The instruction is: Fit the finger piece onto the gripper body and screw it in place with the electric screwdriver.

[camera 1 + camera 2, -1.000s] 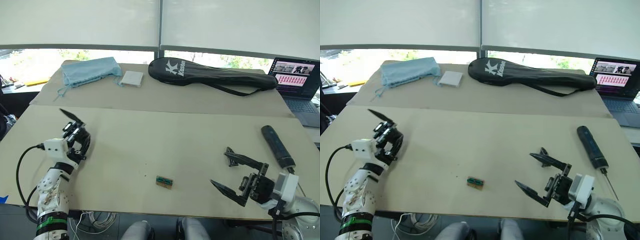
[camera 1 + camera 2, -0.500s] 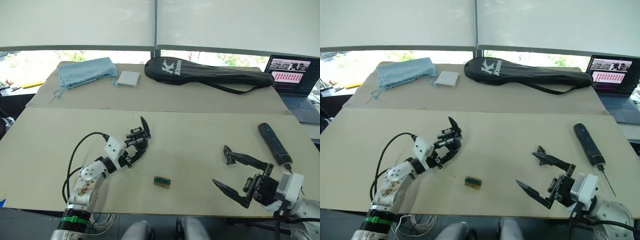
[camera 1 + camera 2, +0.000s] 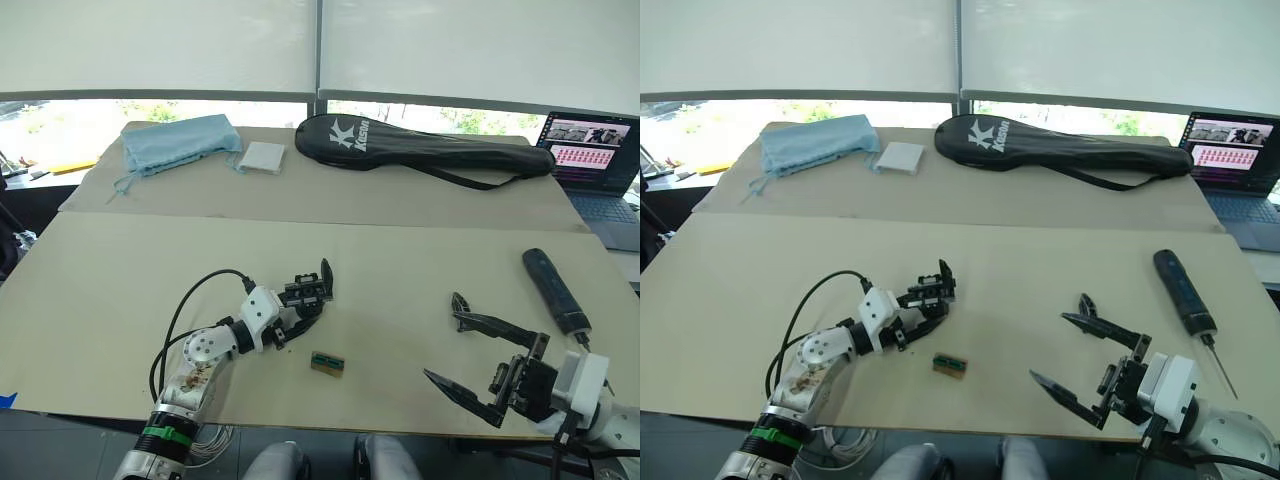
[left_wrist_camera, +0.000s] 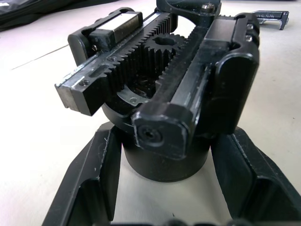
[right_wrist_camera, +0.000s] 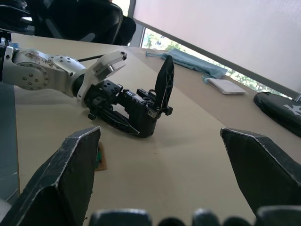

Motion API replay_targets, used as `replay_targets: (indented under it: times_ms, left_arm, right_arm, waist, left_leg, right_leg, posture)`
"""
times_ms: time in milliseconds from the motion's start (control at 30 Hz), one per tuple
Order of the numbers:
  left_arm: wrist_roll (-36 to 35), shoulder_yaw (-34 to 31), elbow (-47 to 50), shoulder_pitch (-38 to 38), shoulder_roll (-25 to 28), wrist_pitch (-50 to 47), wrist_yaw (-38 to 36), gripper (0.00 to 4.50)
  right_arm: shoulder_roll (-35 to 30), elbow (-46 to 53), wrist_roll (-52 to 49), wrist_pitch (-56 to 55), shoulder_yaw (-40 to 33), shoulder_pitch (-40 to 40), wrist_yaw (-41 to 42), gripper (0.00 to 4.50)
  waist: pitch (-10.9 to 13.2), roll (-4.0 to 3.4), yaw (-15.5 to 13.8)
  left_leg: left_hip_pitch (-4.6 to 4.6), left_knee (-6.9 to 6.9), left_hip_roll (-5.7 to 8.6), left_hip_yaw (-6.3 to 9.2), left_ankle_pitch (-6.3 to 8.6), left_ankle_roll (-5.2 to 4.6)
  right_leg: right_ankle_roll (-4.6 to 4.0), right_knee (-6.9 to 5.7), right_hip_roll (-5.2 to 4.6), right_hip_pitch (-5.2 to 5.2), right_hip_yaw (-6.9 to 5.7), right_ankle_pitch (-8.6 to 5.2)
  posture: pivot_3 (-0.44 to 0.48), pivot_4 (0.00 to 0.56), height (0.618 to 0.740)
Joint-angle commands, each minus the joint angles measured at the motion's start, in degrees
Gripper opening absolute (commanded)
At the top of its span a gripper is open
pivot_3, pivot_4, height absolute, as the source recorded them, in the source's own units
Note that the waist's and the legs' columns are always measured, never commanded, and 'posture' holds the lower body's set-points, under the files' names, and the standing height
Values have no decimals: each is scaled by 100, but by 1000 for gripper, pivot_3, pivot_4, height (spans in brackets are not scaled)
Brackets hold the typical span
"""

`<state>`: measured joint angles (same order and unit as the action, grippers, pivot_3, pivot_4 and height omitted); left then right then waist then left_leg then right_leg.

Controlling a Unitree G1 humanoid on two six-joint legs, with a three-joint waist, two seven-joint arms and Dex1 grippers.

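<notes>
- Black stubby gripper body [image 3: 306,297] with upright pointed finger sits on the tan surface [image 3: 400,270], pinched in the left gripper [image 3: 925,308] jaws.
- Right gripper [image 3: 478,360] jaws spread, empty; black pen-shaped electric screwdriver [image 3: 553,290] lies just beyond it, long axis pointing away from the robot.

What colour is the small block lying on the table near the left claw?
Green on top with a tan edge: the small flat rectangular block, clearest in the left eye view.

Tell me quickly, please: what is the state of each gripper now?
Left gripper: shut on the gripper body, held low over the table.
Right gripper: open, holding nothing.
</notes>
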<state>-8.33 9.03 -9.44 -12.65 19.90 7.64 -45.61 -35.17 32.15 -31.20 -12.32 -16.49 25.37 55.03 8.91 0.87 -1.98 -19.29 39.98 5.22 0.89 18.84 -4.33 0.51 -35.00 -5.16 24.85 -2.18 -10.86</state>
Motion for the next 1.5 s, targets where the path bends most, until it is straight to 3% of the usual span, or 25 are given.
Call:
replay_targets:
  times_ms: [33,433,500,600,800,1000,1233,1500]
  left_arm:
    - [65,55,-87,-95,-57,42,22,2278]
    - [35,40,-131,-26,162,-592,-157,2278]
    - [33,26,-132,-8,215,-618,-184,3300]
    - [9,6,-141,13,248,-607,-202,4462]
    - [-174,-168,-124,87,371,-650,-299,4491]
    - [-780,-558,-335,-69,837,-654,-1141,4491]
    - [-939,-406,-1627,-1200,945,-295,-2703,4491]
    - [-435,-29,-3157,-2268,553,574,-3501,4491]
  right_arm:
    - [-53,89,-65,-101,-131,-20,96,4500]
    - [-25,-109,-82,-172,-158,-115,315,4500]
    - [-20,-122,-79,-177,-150,-124,333,4500]
    - [-3,-142,-71,-181,-145,-144,350,4500]
    - [34,-158,-49,-189,-128,-157,364,4500]
    - [40,-163,-44,-171,-119,-169,356,4500]
    - [-43,-102,-116,-52,-151,-200,359,4500]
    - [-169,1,-197,51,-275,-150,345,4500]
  waist:
    - [-4,-6,-27]
    - [-40,-66,-13]
    - [-41,-69,0]
    - [-41,-69,17]
    - [-41,-69,64]
    - [-41,-69,132]
    - [-37,-61,59]
    - [-33,-54,48]
  left_leg:
    - [0,0,0,0,0,0]
    - [8,0,-1,0,-3,-7]
    - [12,-1,-3,0,-3,-7]
    - [13,-1,-4,0,-3,-7]
    - [13,-1,-5,0,-3,-7]
    - [13,-1,-8,0,-4,-5]
    - [3,6,-3,2,-3,-10]
    - [-3,8,3,0,-2,-14]
  right_leg:
    - [0,0,0,-1,0,0]
    - [1,-1,1,-10,2,-1]
    - [1,-1,2,-12,2,-1]
    - [1,-1,3,-14,3,-1]
    - [1,-2,4,-14,3,-1]
    - [0,-5,7,-8,3,-1]
    - [0,-2,5,-3,-5,-1]
    - [1,1,1,-2,-6,0]
  posture:
    - [0,150,740]
    - [0,150,740]
    - [0,150,740]
    - [0,150,740]
    - [0,150,740]
    - [0,150,740]
    - [0,150,740]
    - [0,150,740]
